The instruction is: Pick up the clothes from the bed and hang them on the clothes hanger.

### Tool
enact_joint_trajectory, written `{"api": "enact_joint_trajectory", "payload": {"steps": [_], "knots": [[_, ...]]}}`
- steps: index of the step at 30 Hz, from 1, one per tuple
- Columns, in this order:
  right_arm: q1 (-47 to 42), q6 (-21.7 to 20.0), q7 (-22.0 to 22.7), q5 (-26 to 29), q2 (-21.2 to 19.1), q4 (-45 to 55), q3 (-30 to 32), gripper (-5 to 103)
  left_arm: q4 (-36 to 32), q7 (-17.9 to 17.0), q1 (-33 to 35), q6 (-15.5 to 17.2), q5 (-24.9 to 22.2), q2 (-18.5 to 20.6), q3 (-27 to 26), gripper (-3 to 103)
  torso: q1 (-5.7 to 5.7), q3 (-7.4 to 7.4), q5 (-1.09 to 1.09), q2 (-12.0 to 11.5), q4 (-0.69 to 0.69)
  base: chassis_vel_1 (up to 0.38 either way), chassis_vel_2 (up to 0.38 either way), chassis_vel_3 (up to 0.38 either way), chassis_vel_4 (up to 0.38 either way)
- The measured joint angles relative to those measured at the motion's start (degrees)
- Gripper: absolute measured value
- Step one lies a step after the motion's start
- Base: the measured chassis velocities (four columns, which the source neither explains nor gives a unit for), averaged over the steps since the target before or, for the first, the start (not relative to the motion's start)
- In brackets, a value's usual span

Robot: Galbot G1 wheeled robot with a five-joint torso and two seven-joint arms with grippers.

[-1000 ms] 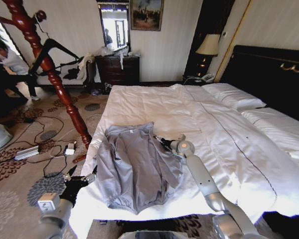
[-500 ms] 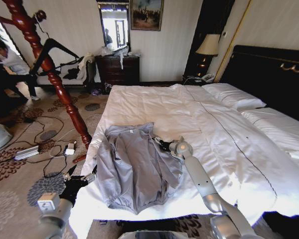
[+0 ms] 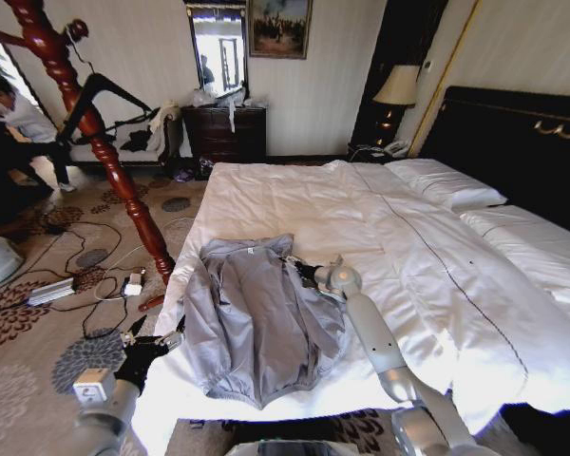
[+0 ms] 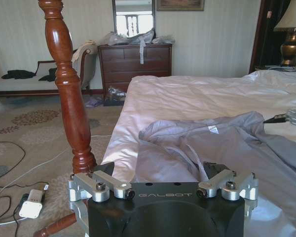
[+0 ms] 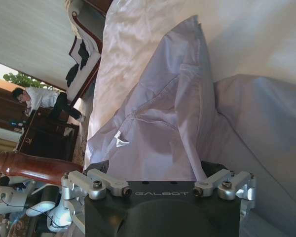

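Head view: jacket (image 3: 256, 318) flat on bed (image 3: 427, 256); right tool (image 3: 302, 270), fingers apart, at its collar edge; left tool (image 3: 157, 344), fingers apart, beside the bed.

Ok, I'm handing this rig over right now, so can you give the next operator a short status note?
Right tool: open, just above the bed, at the collar-side edge of the grey-blue jacket, nothing gripped.
Left tool: open, raised above bed height at the bed's near left corner, short of the jacket, holding nothing.
Jacket: spread flat on the white duvet near the left edge, collar away from the robot.
Black hanger: hooked on the red-brown wooden coat stand left of the bed, bare.
Done: both arms placed by the jacket.
Left: grasp it, lift it, hang it on the hanger.
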Motion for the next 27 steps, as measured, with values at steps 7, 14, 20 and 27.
{"api": "enact_joint_trajectory", "payload": {"steps": [7,14,20,27], "knots": [[3.6,1.9,-3.4,-5.2,1.7,-8.5,-0.8,100,-0.2,0.0,0.7,0.0,0.0,-0.2,-0.7,100,0.0,0.0,0.01,0.0,0.0,0.0,0.0,0.0,0.0],[6.5,4.0,-6.2,-8.0,2.3,-14.8,0.7,100,-0.3,0.0,0.7,0.0,0.0,-0.2,-0.7,100,0.0,0.0,0.01,0.0,-0.02,0.0,0.0,0.0,0.0],[9.6,4.0,-6.8,-7.2,3.1,-17.4,2.7,100,-0.4,0.0,0.9,0.0,0.3,-0.2,-0.3,100,0.0,0.0,0.0,0.0,-0.02,0.0,0.0,0.0,0.0],[11.3,3.9,-8.2,-12.7,4.7,-20.7,0.8,100,-0.9,0.0,1.1,0.0,0.0,0.0,-0.8,100,0.0,0.0,0.01,0.0,-0.01,0.0,0.0,0.0,0.0]]}}
